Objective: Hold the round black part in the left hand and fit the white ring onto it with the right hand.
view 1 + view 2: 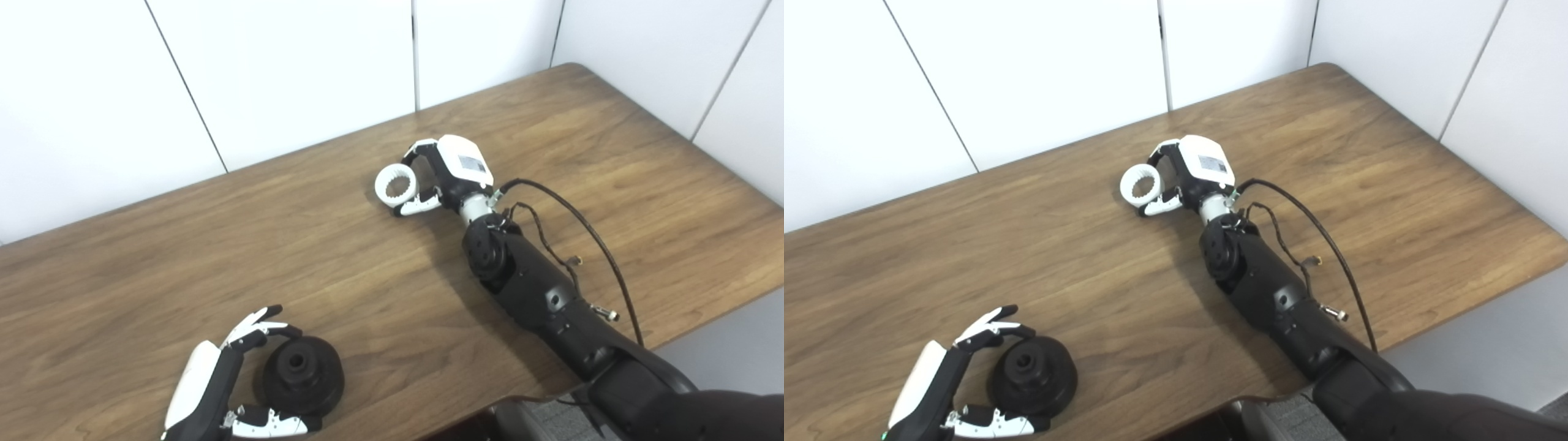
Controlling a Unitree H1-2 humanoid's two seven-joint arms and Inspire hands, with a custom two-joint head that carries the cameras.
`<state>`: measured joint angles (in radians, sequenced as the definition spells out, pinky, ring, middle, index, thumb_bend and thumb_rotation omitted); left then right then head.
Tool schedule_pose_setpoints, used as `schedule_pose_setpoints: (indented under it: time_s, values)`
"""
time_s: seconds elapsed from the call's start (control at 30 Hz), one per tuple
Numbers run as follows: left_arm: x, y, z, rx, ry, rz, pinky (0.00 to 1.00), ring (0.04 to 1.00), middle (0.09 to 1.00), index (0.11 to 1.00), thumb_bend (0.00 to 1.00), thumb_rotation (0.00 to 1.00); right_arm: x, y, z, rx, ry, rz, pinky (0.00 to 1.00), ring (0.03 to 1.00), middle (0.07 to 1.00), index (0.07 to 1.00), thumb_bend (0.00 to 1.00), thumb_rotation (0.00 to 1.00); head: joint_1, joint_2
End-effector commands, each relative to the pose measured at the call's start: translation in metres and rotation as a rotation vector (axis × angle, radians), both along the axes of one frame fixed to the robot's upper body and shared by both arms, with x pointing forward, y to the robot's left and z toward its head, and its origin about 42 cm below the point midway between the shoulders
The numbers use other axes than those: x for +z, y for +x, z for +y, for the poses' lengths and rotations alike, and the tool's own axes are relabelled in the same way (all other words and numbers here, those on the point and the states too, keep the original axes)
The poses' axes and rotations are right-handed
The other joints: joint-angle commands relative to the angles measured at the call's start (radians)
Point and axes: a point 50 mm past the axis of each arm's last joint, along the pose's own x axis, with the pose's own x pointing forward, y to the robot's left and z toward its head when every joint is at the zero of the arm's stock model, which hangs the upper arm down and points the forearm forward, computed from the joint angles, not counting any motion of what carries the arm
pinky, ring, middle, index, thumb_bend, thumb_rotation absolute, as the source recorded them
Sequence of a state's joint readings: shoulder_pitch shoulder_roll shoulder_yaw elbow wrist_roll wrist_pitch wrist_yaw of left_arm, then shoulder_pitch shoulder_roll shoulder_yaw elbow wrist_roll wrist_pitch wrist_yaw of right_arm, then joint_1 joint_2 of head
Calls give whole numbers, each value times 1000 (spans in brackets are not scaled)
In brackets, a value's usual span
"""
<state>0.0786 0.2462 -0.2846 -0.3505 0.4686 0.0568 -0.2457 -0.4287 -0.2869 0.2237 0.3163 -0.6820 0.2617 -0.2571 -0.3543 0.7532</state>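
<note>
At the near left of the tabletop (343, 257) our left hand (211, 383) curls its fingers around the round black part (303, 373), a matte stepped disc with a central bore, while farther right our right hand (450, 171) pinches the toothed white ring (396, 184).

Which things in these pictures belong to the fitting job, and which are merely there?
Belonging to the job:
- round black part, on the table
- white ring
- left hand, cupped around the black part
- right hand, fingers at the ring

Merely there:
- wooden table
- loose black cable along the right arm
- white wall panels
</note>
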Motion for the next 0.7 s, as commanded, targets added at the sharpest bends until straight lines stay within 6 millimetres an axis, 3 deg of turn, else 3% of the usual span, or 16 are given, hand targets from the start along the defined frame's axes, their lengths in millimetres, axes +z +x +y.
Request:
schedule_pose_setpoints:
  time_s: [0.0,0.37,0.67]
  values:
    - [7,2,-5,-27,-12,-29,766,930,899,579,906,156,-15,-4,9,28,6,71,874,818,788,483,518,136,-1,1]
    - [7,3,-3,-25,-14,-23,789,938,904,579,900,155,-2,-9,10,53,21,-8,859,820,784,483,519,138,9,2]
    - [7,6,-2,-21,-5,-30,775,931,899,575,908,159,30,-18,15,102,29,-126,898,833,783,482,518,140,11,2]
